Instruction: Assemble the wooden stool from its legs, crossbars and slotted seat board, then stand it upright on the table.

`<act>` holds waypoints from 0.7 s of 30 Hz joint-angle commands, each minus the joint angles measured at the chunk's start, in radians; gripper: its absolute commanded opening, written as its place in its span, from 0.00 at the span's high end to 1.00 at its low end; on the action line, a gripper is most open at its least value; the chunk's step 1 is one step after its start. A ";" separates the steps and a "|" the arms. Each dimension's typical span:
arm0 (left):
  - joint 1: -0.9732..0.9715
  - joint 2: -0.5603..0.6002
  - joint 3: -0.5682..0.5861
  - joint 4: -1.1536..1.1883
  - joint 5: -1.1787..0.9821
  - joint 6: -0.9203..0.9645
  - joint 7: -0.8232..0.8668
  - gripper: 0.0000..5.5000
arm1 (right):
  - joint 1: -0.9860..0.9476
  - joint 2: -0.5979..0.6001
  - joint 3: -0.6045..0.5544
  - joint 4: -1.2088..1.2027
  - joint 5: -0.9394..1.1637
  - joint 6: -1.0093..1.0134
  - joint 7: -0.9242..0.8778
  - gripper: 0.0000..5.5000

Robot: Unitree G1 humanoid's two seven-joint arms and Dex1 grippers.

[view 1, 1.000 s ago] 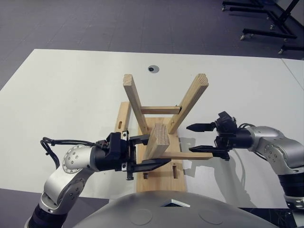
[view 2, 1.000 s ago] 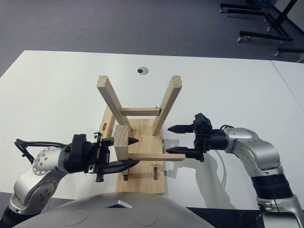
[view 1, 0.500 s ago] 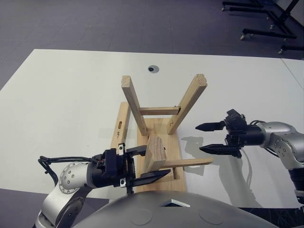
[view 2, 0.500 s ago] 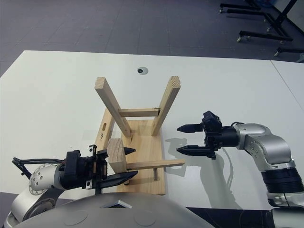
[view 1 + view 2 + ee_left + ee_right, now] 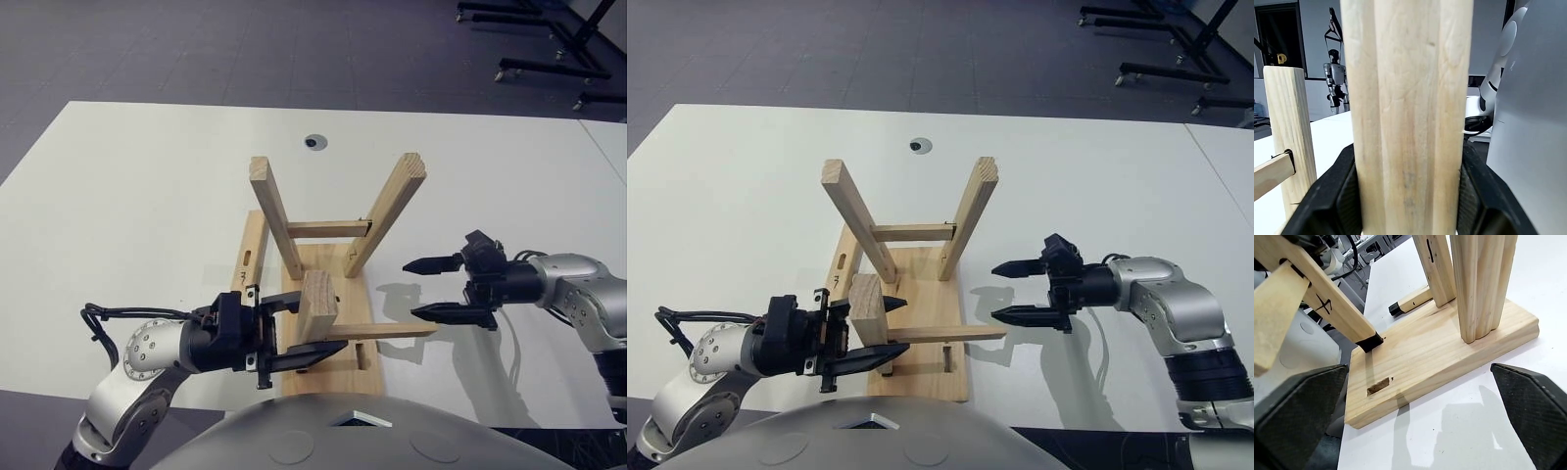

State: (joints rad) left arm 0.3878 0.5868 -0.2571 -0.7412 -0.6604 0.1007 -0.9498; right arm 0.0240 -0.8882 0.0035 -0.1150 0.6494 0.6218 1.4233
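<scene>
The slotted seat board (image 5: 320,258) lies flat on the table. Two legs (image 5: 274,215) (image 5: 392,211) stand in its far end, joined by a crossbar (image 5: 328,228). My left gripper (image 5: 294,333) is shut on a third leg (image 5: 318,302), held tilted over the board's near end. In the left wrist view this leg (image 5: 1405,122) sits between the black fingers (image 5: 1337,196). A second crossbar (image 5: 387,332) sticks out of it to the right. My right gripper (image 5: 411,290) is open just beyond and a little lower than that crossbar's free end, with nothing between its fingers. An open slot (image 5: 1378,385) shows in the board (image 5: 1449,347).
A loose wooden piece with a slot (image 5: 253,250) lies along the board's left side. A small round hole (image 5: 314,143) sits in the white table (image 5: 137,196) farther back. Metal frames (image 5: 549,39) stand on the floor beyond the table.
My left gripper drew the leg and crossbar back toward the near edge, then came forward a little. My right gripper backed off to the right from the crossbar's end and stayed open.
</scene>
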 commanded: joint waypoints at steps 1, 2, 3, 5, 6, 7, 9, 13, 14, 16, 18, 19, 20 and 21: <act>0.028 0.039 0.001 -0.002 0.031 0.006 -0.018 0.63 | -0.005 -0.026 -0.007 0.008 -0.009 -0.006 0.019 0.03; 0.031 0.042 -0.008 0.004 0.043 0.002 -0.023 0.63 | -0.008 -0.028 -0.005 0.010 -0.010 -0.005 0.023 0.03; 0.032 0.043 -0.016 0.008 0.052 -0.001 -0.027 0.63 | -0.013 -0.028 -0.004 0.012 -0.011 -0.003 0.026 0.03; 0.031 0.039 -0.031 0.015 0.067 -0.008 -0.032 0.63 | -0.016 -0.030 -0.001 0.012 -0.010 0.000 0.032 0.03; 0.031 0.037 -0.039 0.023 0.078 -0.016 -0.035 0.63 | -0.016 -0.031 0.000 0.010 -0.010 0.001 0.035 0.03; 0.032 0.033 -0.045 0.031 0.092 -0.029 -0.034 0.63 | -0.016 -0.034 0.003 0.009 -0.012 0.001 0.041 0.03; 0.039 0.024 -0.049 0.045 0.116 -0.060 -0.029 0.63 | -0.016 -0.039 0.008 0.009 -0.017 -0.001 0.050 0.03; 0.083 -0.019 -0.044 0.091 0.173 -0.164 0.013 0.63 | -0.039 -0.063 0.013 0.024 -0.022 0.005 0.081 0.03; 0.083 -0.045 -0.042 0.097 0.174 -0.186 0.035 0.63 | -0.045 -0.071 0.014 0.031 -0.025 0.005 0.090 0.03; 0.092 -0.056 -0.044 0.102 0.189 -0.216 0.044 0.63 | -0.058 -0.084 0.017 0.041 -0.030 0.006 0.107 0.03; 0.103 -0.041 -0.042 0.117 0.197 -0.228 0.033 0.63 | -0.071 -0.088 0.022 0.052 -0.037 0.005 0.118 0.03; 0.107 -0.031 -0.043 0.124 0.199 -0.226 0.028 0.63 | -0.079 -0.087 0.026 0.055 -0.040 0.006 0.121 0.03; 0.109 -0.021 -0.046 0.127 0.201 -0.219 0.025 0.63 | -0.087 -0.087 0.031 0.057 -0.040 0.008 0.122 0.03; 0.110 -0.012 -0.049 0.129 0.207 -0.206 0.028 0.63 | -0.095 -0.086 0.035 0.060 -0.041 0.009 0.123 0.03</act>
State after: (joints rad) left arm 0.4793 0.5294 -0.3086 -0.6541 -0.5051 -0.1502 -0.9254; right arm -0.0411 -0.9654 0.0332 -0.0564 0.6227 0.6306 1.5435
